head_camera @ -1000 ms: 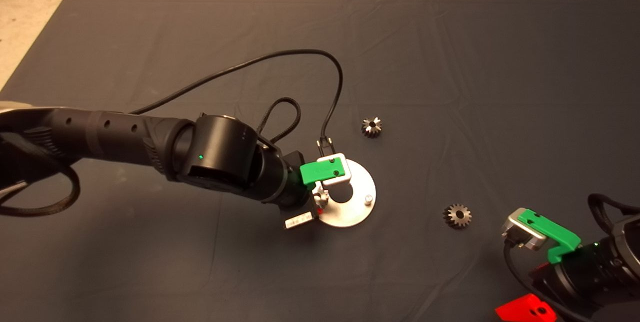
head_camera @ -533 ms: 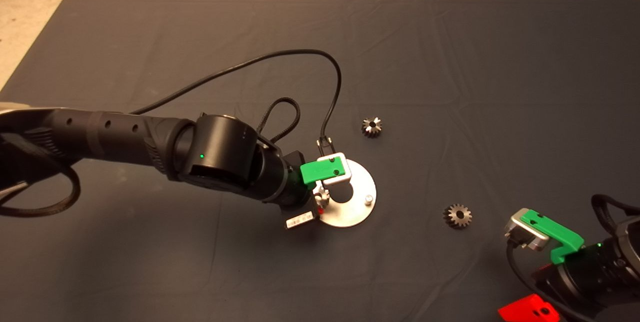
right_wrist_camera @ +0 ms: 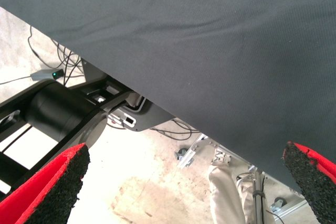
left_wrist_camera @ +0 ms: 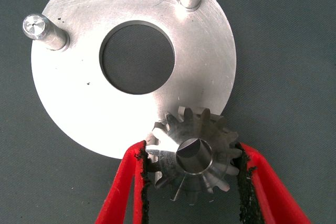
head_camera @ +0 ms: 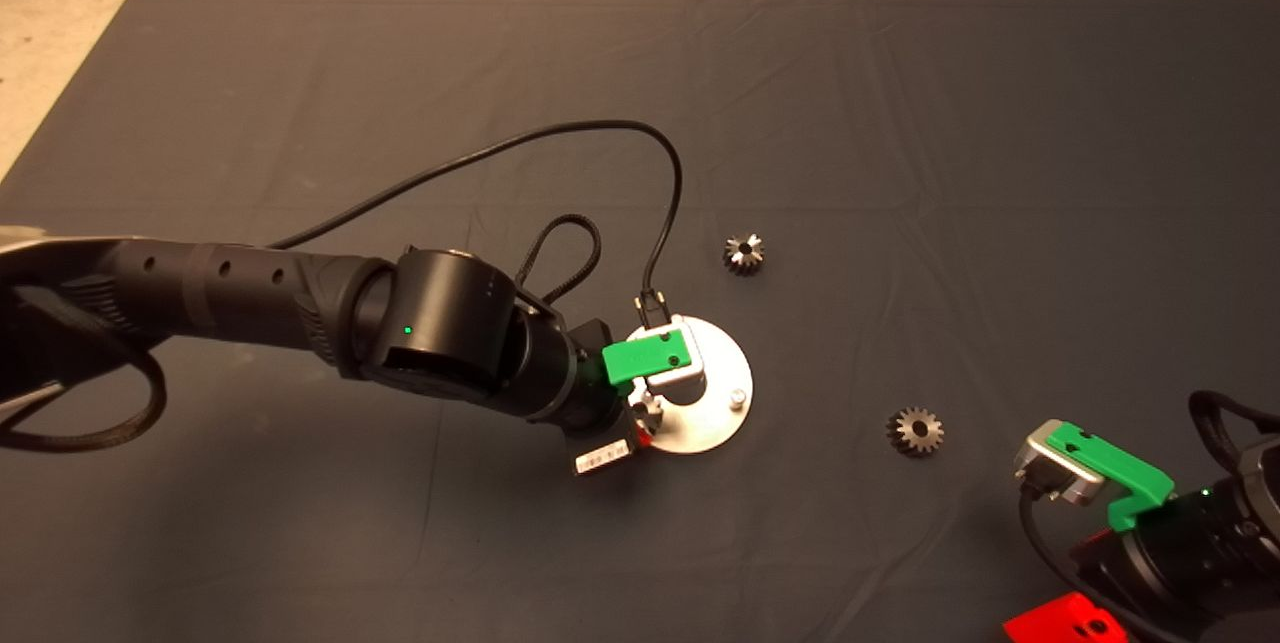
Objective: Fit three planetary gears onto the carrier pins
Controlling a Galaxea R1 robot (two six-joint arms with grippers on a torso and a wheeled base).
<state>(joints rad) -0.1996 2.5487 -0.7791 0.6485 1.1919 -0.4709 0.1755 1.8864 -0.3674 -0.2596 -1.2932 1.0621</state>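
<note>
Left gripper clamps a silvery toothed gear over the plate's rim; right gripper parked, fingers spread.

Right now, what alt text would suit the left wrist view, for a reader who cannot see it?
The left gripper holds a toothed planetary gear between its two red fingers, at the edge of a flat silver round plate with a large centre hole. Two bare carrier pins stand upright on the plate's far side, above the dark mat.
</note>
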